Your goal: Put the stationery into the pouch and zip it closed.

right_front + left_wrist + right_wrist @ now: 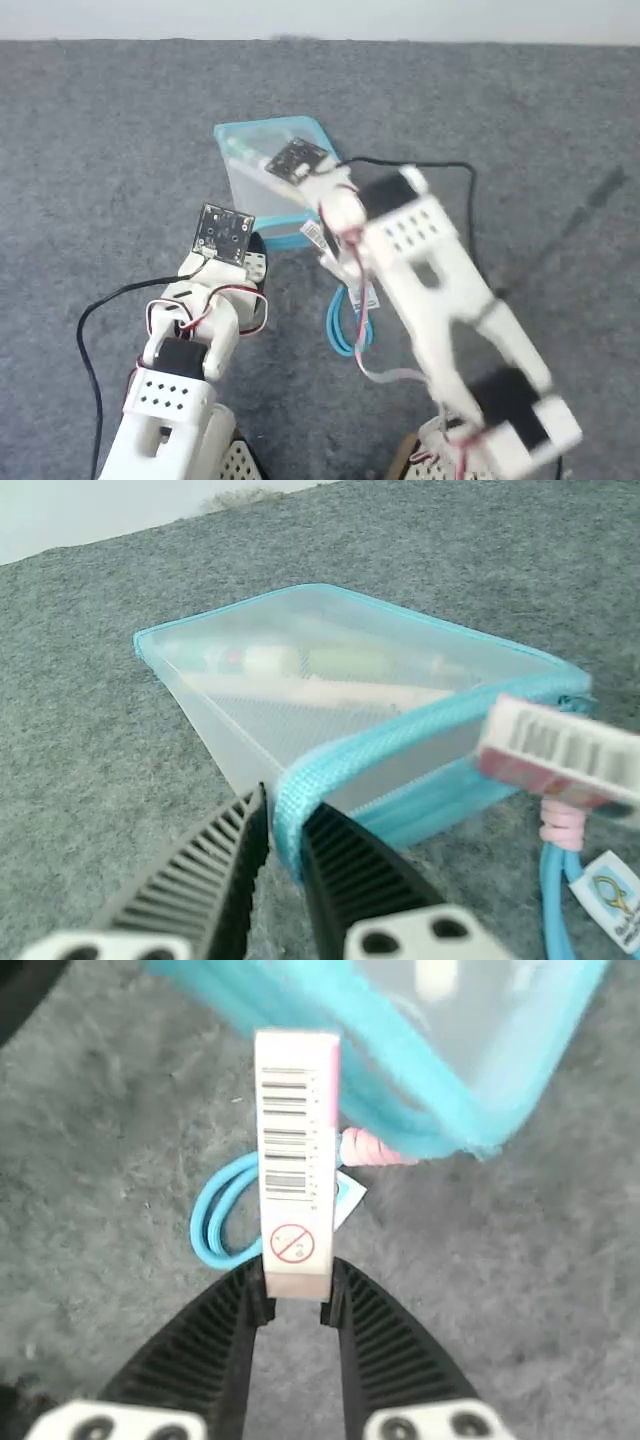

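Two pincers clenched: left gripper (283, 828) pinching translucent blue-trimmed zip pouch (330, 705) corner, lower centre; right gripper (295, 1295) grasping white barcoded rectangular block (295, 1150), frame centre.

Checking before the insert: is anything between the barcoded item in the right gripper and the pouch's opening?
Nothing visible. The barcoded item in the right gripper sits at the teal zipper edge of the pouch; the left gripper pinches that edge farther along.
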Controlling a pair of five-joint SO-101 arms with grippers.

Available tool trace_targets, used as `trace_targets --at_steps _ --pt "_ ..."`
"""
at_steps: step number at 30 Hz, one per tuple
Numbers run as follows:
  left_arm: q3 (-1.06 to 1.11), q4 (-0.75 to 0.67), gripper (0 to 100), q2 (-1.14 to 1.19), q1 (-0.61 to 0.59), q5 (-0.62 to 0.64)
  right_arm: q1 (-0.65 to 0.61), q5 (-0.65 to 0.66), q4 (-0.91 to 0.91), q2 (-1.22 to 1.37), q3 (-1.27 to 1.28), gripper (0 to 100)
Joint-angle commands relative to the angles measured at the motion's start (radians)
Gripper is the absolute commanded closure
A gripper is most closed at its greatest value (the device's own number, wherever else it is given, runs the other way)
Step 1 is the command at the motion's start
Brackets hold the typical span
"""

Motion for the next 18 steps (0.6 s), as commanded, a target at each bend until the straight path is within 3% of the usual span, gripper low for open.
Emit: trace_targets --at_steps 1,9,18 --pt "-0.008 -0.006 99 -0.003 0.005 -0.005 -0.016 -0.046 0.056 0.124 -0.209 99.1" --pt "-0.008 -0.006 99 -0.003 0.006 -0.005 -0.018 -0.110 0.185 0.380 -0.582 99.1" --pt "0.008 -0.005 99 -0.003 0.068 -0.011 -0.134 -0.120 0.217 0.529 -0.836 98.3"
